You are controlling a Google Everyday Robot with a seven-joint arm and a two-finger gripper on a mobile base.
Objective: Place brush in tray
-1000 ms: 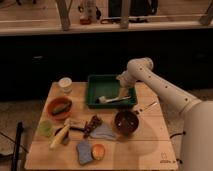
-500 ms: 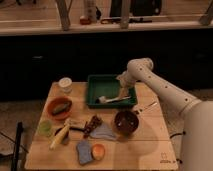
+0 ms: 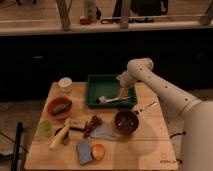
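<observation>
The dark green tray (image 3: pixel 98 85) sits at the back middle of the wooden table. The white brush (image 3: pixel 113 99) lies inside it along the front rim, its rounded head to the left a little left of the tray's middle. My gripper (image 3: pixel 123 93) hangs down from the white arm over the right part of the tray, at the brush's handle end. It does not touch the handle.
An orange bowl (image 3: pixel 59 107) stands at the left, a brown bowl (image 3: pixel 126 121) in front of the tray, a white cup (image 3: pixel 65 84) at the back left. A thin utensil (image 3: pixel 146 107), a yellow-white banana-like item (image 3: pixel 59 137), a sponge and small items lie at the front.
</observation>
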